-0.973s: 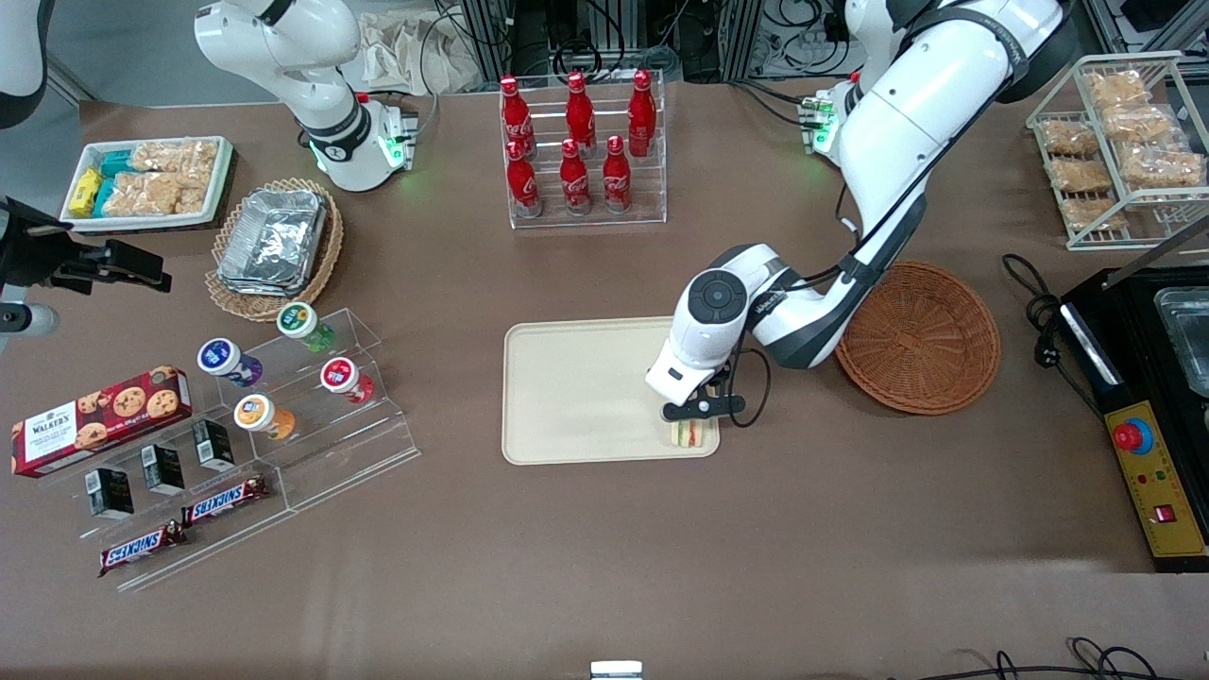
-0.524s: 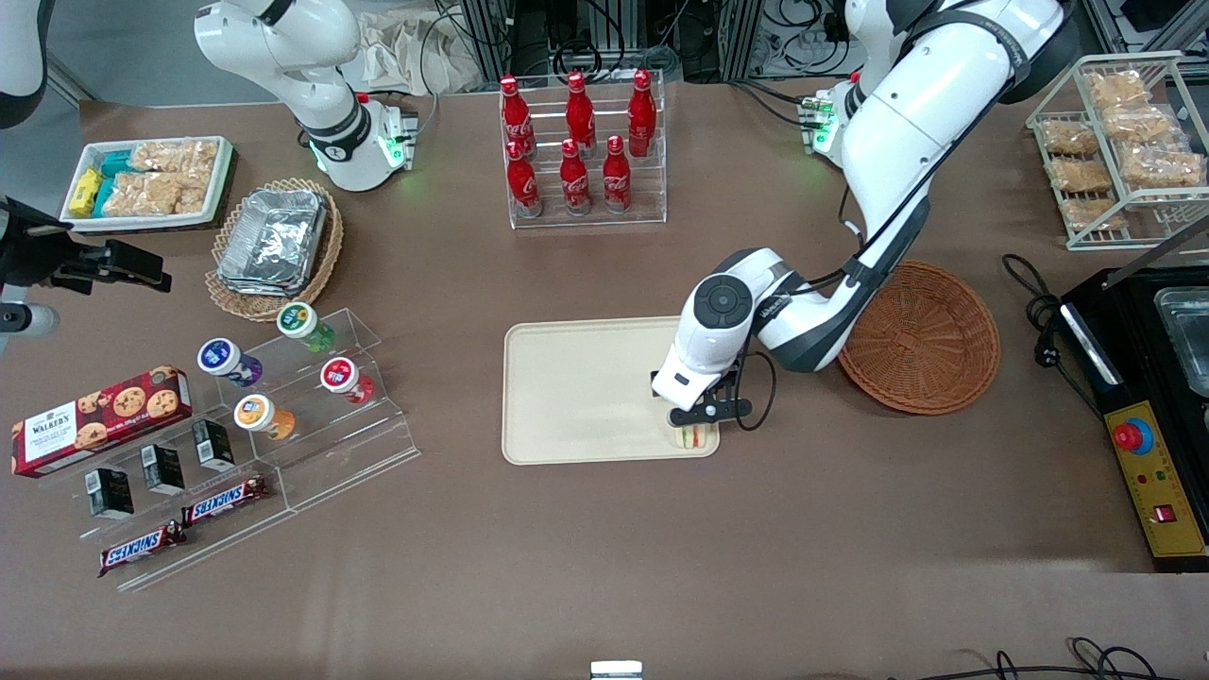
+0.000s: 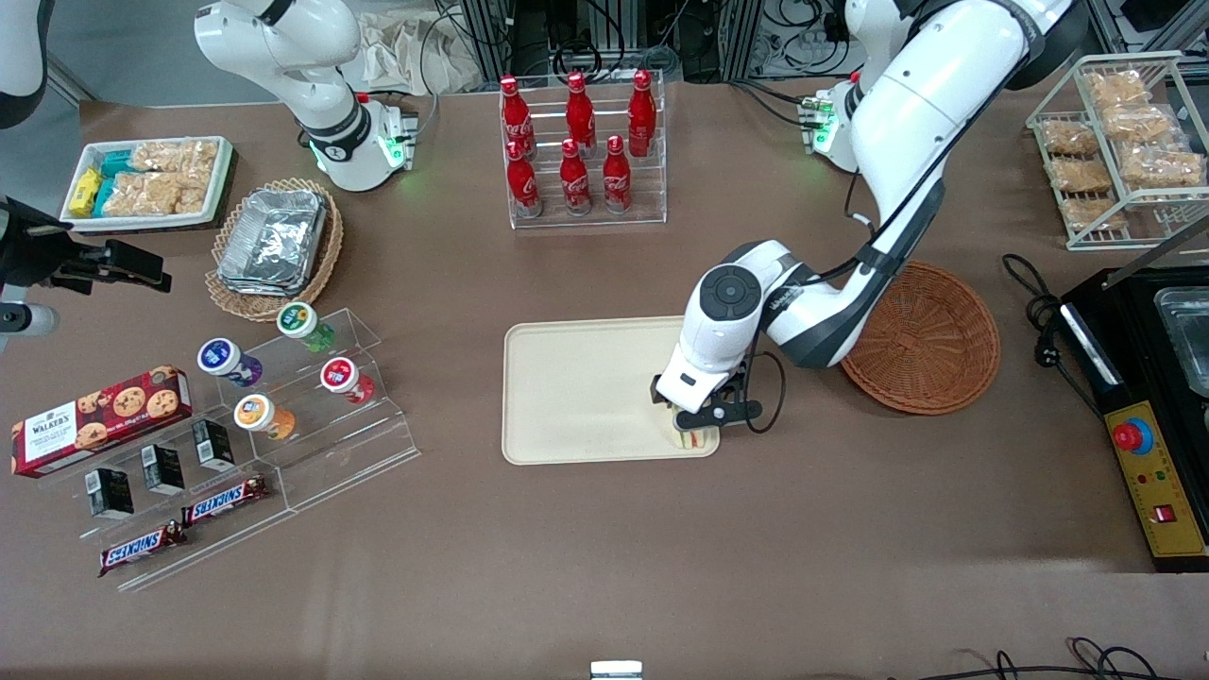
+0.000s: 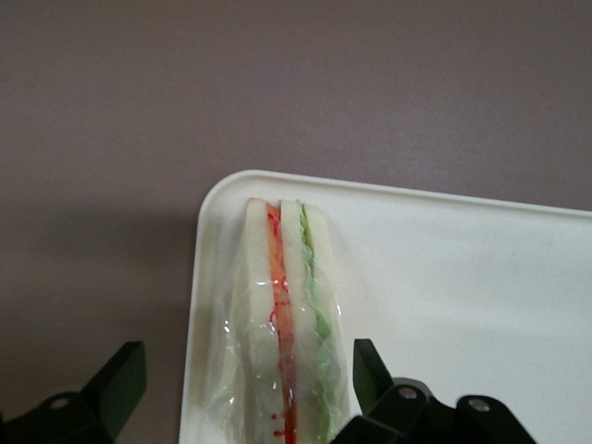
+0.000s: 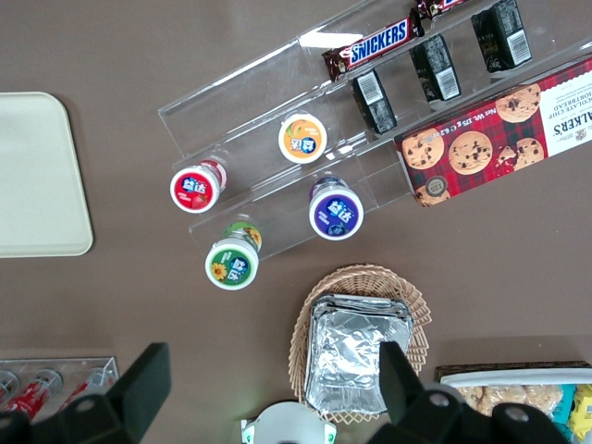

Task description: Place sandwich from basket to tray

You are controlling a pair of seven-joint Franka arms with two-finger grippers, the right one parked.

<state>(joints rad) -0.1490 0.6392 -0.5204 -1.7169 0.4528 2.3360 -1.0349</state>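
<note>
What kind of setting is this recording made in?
Likely a lab table dressed as a snack kiosk: red cola bottles in a clear rack, Snickers bars on acrylic steps. The left gripper hangs open over the wrapped triangular sandwich on the cream rectangular tray.

Plastic, wicker and clear film around the gripper

The gripper (image 4: 245, 393) has matt black plastic fingers (image 4: 120, 375), spread open to both sides of the sandwich (image 4: 282, 324), which is wrapped in a thin, shiny, crinkled clear film over soft pale bread. Under it the tray (image 4: 481, 305) looks like smooth cream plastic with a weak sheen. The table (image 4: 185, 92) around the tray is a matt brown surface, without reflections. Near the arm, the basket (image 3: 921, 338) is rough reddish-brown woven wicker. The arm's shell (image 3: 907, 104) is glossy white plastic.
</note>
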